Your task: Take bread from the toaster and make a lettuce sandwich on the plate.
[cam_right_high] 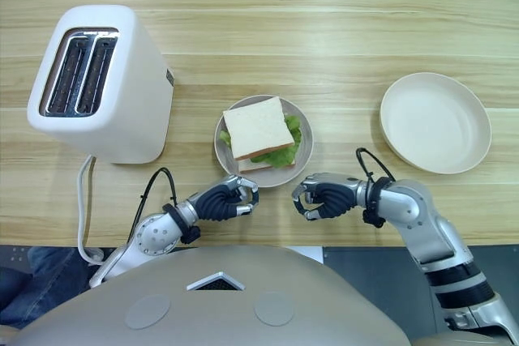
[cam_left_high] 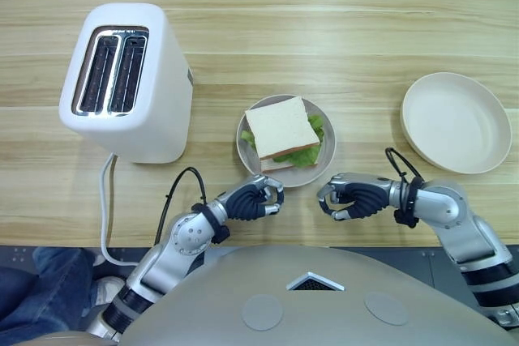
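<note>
Closest in, the left robot hand point(cam_left_high: 251, 200) and the right robot hand point(cam_left_high: 353, 196) sit low over the near strip of a pale wood-grain surface point(cam_left_high: 324, 22), whose front edge gives way to dark floor by the wrists. At the centre of that surface lies a small grey plate point(cam_left_high: 326, 166) carrying the sandwich point(cam_left_high: 281, 127), with a white bread slice on top, lettuce point(cam_left_high: 306, 155) poking out along its right and near sides, and a second slice beneath. A white toaster point(cam_left_high: 154, 111) stands left of the plate, apart from it, slots up, and its white cord point(cam_left_high: 104, 208) trails off the near edge. A cream dish point(cam_left_high: 458, 123) rests to the right, well apart from the plate. Each robot hand has its fingers curled into a loose fist with nothing in it. The two fists face each other across a gap, close to the plate's near rim. Bare wood runs wide beyond the plate toward the far side.
</note>
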Motion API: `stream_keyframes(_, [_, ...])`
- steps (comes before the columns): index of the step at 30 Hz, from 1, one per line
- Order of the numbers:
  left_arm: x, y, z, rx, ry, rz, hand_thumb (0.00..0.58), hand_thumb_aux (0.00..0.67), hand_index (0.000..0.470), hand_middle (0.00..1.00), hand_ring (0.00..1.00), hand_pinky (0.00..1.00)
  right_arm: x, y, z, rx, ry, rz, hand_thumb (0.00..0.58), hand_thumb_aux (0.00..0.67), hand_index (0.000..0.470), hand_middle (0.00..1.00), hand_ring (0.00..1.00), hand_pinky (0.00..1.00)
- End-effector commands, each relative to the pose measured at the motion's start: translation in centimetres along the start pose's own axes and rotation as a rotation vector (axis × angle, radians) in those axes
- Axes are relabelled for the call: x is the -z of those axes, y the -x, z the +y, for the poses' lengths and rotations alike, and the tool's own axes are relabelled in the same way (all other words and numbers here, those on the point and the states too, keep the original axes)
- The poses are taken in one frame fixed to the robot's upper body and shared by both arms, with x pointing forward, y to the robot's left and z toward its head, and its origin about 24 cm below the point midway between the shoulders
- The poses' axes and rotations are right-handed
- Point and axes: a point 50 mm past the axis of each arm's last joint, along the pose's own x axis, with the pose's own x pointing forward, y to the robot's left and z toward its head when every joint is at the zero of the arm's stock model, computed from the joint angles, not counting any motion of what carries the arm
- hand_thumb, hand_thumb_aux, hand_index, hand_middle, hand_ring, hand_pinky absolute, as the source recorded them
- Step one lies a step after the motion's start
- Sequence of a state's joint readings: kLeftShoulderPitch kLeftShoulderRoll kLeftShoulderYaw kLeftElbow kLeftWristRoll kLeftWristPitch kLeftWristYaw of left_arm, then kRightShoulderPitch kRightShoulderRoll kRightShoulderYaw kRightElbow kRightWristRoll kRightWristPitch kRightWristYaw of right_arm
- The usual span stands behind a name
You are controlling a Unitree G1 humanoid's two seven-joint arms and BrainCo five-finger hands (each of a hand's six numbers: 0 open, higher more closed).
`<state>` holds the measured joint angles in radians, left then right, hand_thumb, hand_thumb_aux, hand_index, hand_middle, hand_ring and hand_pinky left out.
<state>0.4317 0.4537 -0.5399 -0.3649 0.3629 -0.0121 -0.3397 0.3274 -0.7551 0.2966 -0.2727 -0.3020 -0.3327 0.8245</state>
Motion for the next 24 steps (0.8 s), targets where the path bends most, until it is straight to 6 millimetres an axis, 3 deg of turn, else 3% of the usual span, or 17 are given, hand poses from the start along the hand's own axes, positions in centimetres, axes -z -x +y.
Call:
stream_keyframes(1, [2.2, -0.2, -0.5, 0.042, -0.005, 0.129, 0.580, 0.670, 0.470, 1.00, 1.00, 1.00, 0.6, -1.2, -0.6, 0.017, 0.036, 0.027, 0.580, 0.670, 0.470, 0.94, 0.94, 0.94])
stream_keyframes(5, [2.6, -0.7, 0.8, 0.002, -0.024, 0.134, 0.580, 0.670, 0.470, 1.00, 1.00, 1.00, 1.7, -2.4, -2.5, 0.088, 0.041, 0.059, 0.580, 0.670, 0.470, 0.92, 0.92, 0.92])
stream_keyframes(12, [3.1, -3.1, 5.4, -0.088, -0.089, 0.117, 0.580, 0.670, 0.470, 1.00, 1.00, 1.00, 3.4, -4.5, -7.3, 0.261, 0.021, 0.077, 0.580, 0.670, 0.470, 0.90, 0.90, 0.90])
stream_keyframes(19, [3.7, -6.2, 11.1, -0.153, -0.129, 0.103, 0.580, 0.670, 0.470, 1.00, 1.00, 1.00, 3.7, -7.4, -9.8, 0.350, -0.090, -0.016, 0.580, 0.670, 0.470, 0.89, 0.89, 0.89])
stream_keyframes(24, [3.8, -7.5, 12.8, -0.191, -0.129, 0.097, 0.580, 0.670, 0.470, 1.00, 1.00, 1.00, 3.8, -9.6, -12.2, 0.423, -0.143, -0.048, 0.580, 0.670, 0.470, 0.88, 0.88, 0.88])
